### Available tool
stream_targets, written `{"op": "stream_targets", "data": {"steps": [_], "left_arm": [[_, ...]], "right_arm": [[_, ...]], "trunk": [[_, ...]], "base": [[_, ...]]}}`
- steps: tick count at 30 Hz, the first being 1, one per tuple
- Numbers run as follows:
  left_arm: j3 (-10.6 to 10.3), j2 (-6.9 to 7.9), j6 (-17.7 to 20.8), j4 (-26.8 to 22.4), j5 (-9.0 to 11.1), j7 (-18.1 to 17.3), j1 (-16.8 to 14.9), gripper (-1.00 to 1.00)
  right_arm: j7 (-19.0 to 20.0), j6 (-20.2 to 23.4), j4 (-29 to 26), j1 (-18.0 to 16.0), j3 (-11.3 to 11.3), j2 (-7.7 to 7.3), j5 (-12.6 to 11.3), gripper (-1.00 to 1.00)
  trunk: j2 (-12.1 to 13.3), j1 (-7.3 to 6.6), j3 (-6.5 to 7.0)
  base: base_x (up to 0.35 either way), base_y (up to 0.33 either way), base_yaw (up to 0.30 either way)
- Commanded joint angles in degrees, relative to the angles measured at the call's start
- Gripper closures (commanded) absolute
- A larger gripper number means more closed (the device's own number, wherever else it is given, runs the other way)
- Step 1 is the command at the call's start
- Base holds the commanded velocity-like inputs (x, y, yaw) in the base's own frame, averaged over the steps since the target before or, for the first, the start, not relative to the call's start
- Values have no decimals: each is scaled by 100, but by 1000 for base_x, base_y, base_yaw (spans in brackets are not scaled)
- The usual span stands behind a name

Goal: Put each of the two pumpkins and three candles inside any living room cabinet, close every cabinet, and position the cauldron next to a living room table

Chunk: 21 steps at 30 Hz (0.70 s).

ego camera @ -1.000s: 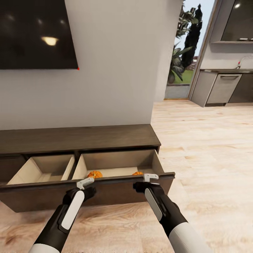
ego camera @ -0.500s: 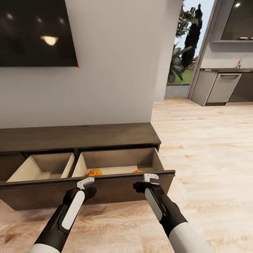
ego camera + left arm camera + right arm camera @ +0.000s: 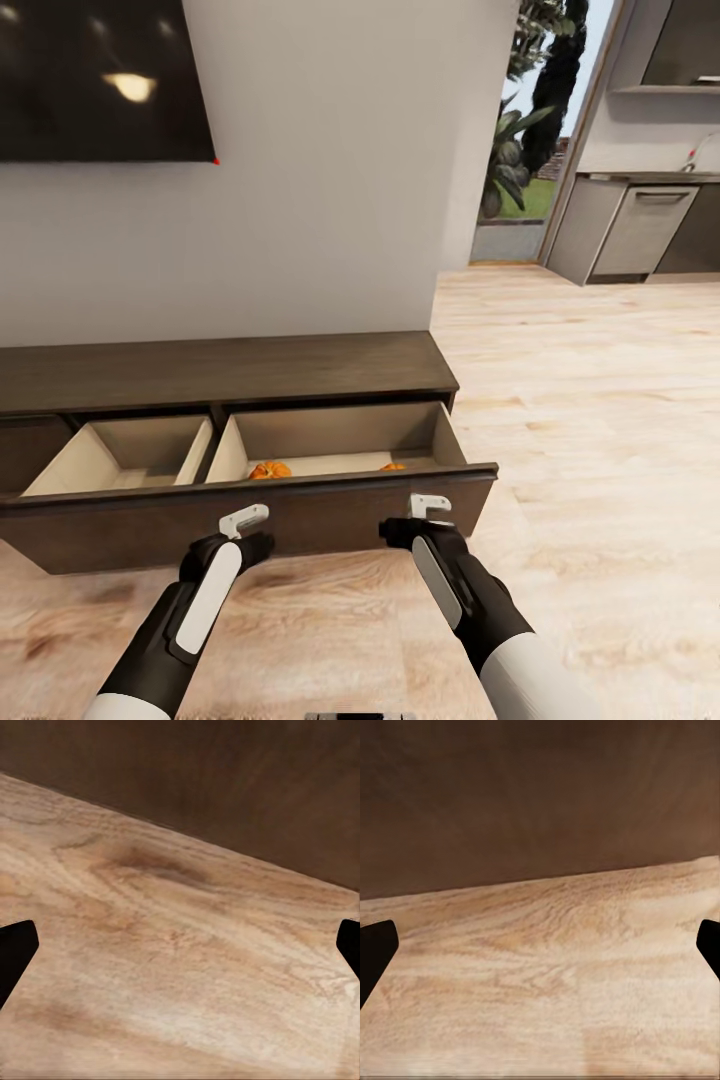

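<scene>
Drawers of the cabinet (image 3: 250, 520) stand pulled out, both end effectors low before the long front panel.

Head view: the left end effector (image 3: 243, 519) and right end effector (image 3: 429, 505) sit just in front of the panel, which runs left to right; the right one is nearer the compartment holding two pumpkins (image 3: 270, 469), one at its left, one farther right (image 3: 392, 466). The neighbouring compartment looks empty. Left wrist view: dark fingertips (image 3: 15, 952) spread wide over the floor (image 3: 180, 967), panel ahead. Right wrist view: fingertips (image 3: 375, 952) likewise spread, gripping nothing.
</scene>
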Motion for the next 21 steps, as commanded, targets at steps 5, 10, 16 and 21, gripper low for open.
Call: {"op": "stream_targets", "data": {"steps": [5, 10, 16, 21], "left_arm": [[-7, 2, -6, -2, 40, 59, -1, -100], [-24, 3, -36, -1, 8, 61, 3, -100], [-38, -4, -74, 11, -2, 83, 4, -100], [-52, 3, -112, 39, -35, 79, 5, -100]], "right_arm": [[-38, 2, 6, -3, 15, -3, -60, -100], [-34, -2, 40, -3, 7, -3, -60, -100], [-34, -453, 79, -3, 16, -3, -48, -100], [-27, -925, 123, -3, 23, -3, -35, -100]], "trunk": [[-9, 11, -117], [-16, 24, -227], [-24, 39, -360], [-31, 52, -471]], "base": [[-12, 0, 0], [-1, 0, 0], [0, 0, 0], [0, 0, 0]]}}
